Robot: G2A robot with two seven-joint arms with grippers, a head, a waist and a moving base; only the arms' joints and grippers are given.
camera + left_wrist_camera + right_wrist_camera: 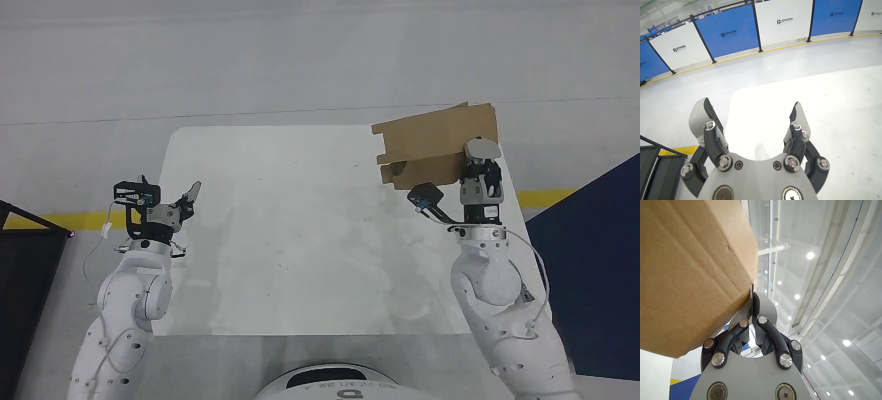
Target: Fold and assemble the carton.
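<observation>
Right gripper (752, 294) clamps the flattened carton (430, 140) by its edge, aloft over the table's (300, 260) far right corner. Left gripper (751, 103) gapes empty (at the left edge). Lay the carton flat before you fold.

The carton (435, 140) is plain brown cardboard, still unassembled, with slits between the flaps along its left edge. It hangs in the air over the far right corner of the table (300, 250), tilted so that its left end is lower. The right gripper (480, 155) pinches one corner of it (693, 275) between closed fingers (758, 303).
</observation>
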